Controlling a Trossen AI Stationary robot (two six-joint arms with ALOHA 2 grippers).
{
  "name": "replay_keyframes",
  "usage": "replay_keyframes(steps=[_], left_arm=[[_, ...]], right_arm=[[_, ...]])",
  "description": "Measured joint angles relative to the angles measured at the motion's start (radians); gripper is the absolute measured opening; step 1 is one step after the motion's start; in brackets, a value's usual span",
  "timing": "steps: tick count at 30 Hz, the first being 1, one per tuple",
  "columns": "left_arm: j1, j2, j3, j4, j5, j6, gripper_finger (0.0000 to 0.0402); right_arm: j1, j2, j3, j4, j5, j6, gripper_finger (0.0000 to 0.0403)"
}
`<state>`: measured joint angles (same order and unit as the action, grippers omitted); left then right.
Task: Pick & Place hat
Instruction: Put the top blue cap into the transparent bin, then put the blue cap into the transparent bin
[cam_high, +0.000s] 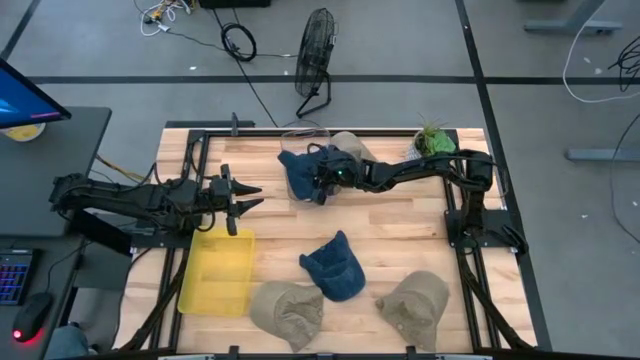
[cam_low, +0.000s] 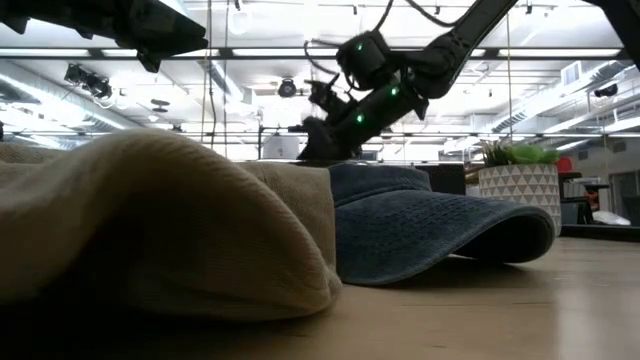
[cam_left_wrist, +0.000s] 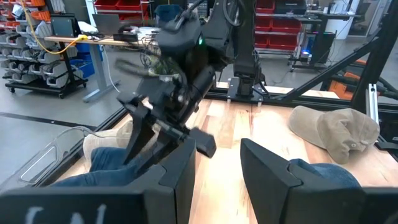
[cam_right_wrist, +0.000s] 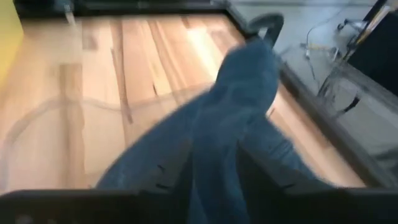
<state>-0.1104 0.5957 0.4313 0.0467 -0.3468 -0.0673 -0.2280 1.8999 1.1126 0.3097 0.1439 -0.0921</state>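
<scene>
A dark blue hat (cam_high: 300, 170) hangs in my right gripper (cam_high: 322, 182), which is opening on it at the table's far side, by the rim of a clear bin (cam_high: 303, 133). A beige hat (cam_high: 350, 146) lies beside that bin. My left gripper (cam_high: 245, 197) is open and holds nothing, just above the far end of the yellow bin (cam_high: 215, 272). A second blue hat (cam_high: 333, 265) rests on its brim and crown at the table's middle. Two more beige hats (cam_high: 287, 310) (cam_high: 415, 305) lie near the near edge. My right gripper is opening on a bunched fold of the blue hat's cloth (cam_right_wrist: 219, 146) between its two fingers (cam_right_wrist: 171, 177), with several layers gathered there. The fingers slant down at it from the table's right. The hat droops slack beyond them over the clear bin; whether its lower end rests on the bin cannot be told.
A potted plant (cam_high: 432, 140) stands at the far right corner, beside the right arm. The low view is mostly filled by a beige hat (cam_low: 150, 220) and the blue hat (cam_low: 430, 225) behind it. Bare wood lies between the yellow bin and the middle blue hat.
</scene>
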Motion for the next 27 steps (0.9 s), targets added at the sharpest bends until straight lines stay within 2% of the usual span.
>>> replay_keyframes(steps=[3, 8, 14, 19, 24, 27], left_arm=[[0.0, 0.0, 0.0, -0.002, 0.0, 0.0, 0.0131], [0.0, 0.0, 0.0, -0.025, 0.0, -0.028, 0.0131], [0.0, 0.0, 0.0, -0.03, 0.0, -0.041, 0.0131], [0.0, 0.002, 0.0, -0.003, 0.037, -0.103, 0.0131], [-0.005, 0.054, 0.006, 0.117, 0.184, -0.127, 0.0131], [-0.023, 0.119, 0.048, 0.115, 0.202, -0.126, 0.0131]], right_arm=[[0.02, -0.059, 0.0, -0.046, 0.001, -0.033, 0.0158], [0.1, -0.214, 0.001, -0.252, -0.009, -0.093, 0.0179], [0.258, -0.364, 0.001, -0.513, -0.143, -0.075, 0.0183], [0.39, -0.372, 0.001, -0.585, -0.266, -0.07, 0.0183], [0.478, -0.342, 0.001, -0.573, -0.266, -0.058, 0.0183], [0.497, -0.33, 0.001, -0.565, -0.265, -0.002, 0.0183]])
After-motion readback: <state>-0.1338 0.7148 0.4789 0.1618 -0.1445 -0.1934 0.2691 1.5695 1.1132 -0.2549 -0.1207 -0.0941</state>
